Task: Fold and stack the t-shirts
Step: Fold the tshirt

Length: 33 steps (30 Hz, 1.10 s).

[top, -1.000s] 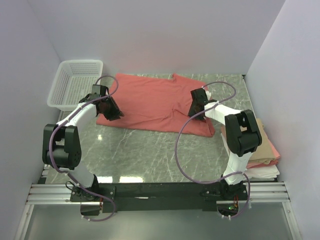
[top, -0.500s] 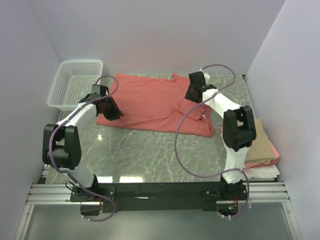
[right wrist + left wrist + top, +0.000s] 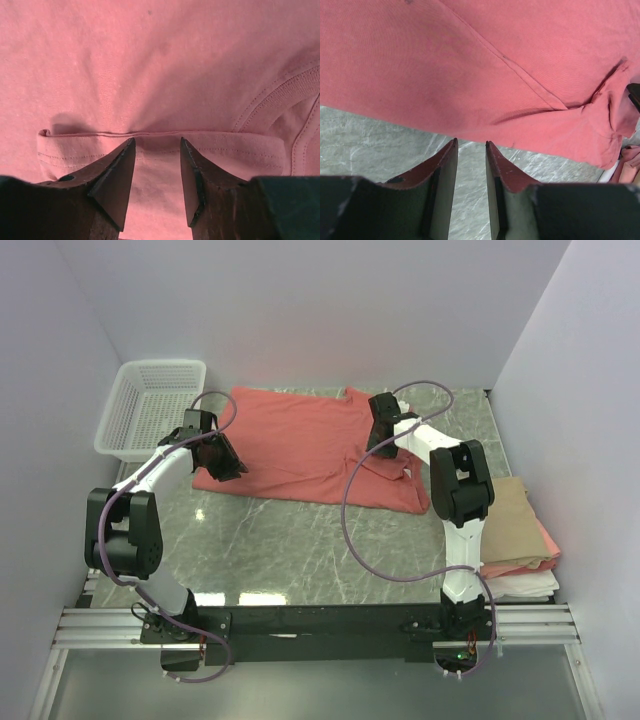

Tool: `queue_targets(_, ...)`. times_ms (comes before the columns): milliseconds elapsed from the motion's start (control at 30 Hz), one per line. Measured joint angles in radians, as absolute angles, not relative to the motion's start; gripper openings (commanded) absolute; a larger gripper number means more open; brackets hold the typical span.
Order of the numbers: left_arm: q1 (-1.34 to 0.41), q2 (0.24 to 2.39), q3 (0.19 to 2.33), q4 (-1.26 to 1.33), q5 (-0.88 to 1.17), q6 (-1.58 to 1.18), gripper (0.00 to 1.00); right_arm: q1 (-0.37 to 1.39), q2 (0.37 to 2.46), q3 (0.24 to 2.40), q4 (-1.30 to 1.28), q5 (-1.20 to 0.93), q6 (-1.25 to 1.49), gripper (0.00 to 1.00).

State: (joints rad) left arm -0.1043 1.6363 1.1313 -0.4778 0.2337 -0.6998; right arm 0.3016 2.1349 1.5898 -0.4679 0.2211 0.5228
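Basket (image 3: 163, 364) of white plastic mesh stands on the table (image 3: 300, 550) just to the left of the salmon-red shirt (image 3: 300, 440), beside its far left corner. The left gripper (image 3: 225, 468) hangs at the near left corner of this shirt. In the left wrist view its fingers (image 3: 445, 160) are released, with a narrow gap and nothing between them, and their tips are over bare table just short of the shirt's edge. The shirt itself lies spread on the table with its collar toward the right; its left part is flat and its right part is folded over and wrinkled. The right gripper (image 3: 378, 440) is over this right part, near the collar. In the right wrist view its fingers (image 3: 117, 175) stand apart at a turned-over hem, and the cloth between them lies flat, not pinched. To the right of the shirt's near right corner sits a stack of folded shirts: tan shirt (image 3: 515, 525) on top, pink shirt (image 3: 547, 540) under it, white shirt (image 3: 525, 585) lowest.
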Motion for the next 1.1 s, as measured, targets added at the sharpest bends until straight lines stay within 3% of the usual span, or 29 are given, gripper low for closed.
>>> queue_targets(467,-0.104,1.636,1.127,-0.477,0.236,-0.7,0.34,0.302,2.136,1.59,-0.469,0.217,0.522,0.23)
queue_targets(633,-0.104,1.636,1.126,-0.477,0.236,-0.7,0.34,0.302,2.136,1.59,-0.47,0.216,0.521,0.08)
queue_targets(867,-0.104,1.636,1.126,-0.476,0.239,-0.7,0.36,0.294,2.14,1.588,-0.47,0.217,0.519,0.15)
queue_targets(967,-0.105,1.636,1.126,-0.467,0.258,-0.702,0.4,0.268,2.093,1.532,-0.457,0.193,0.527,0.28)
queue_targets(1100,-0.131,1.658,1.161,-0.456,0.265,-0.719,0.41,0.179,1.991,1.457,-0.457,0.148,0.537,0.34)
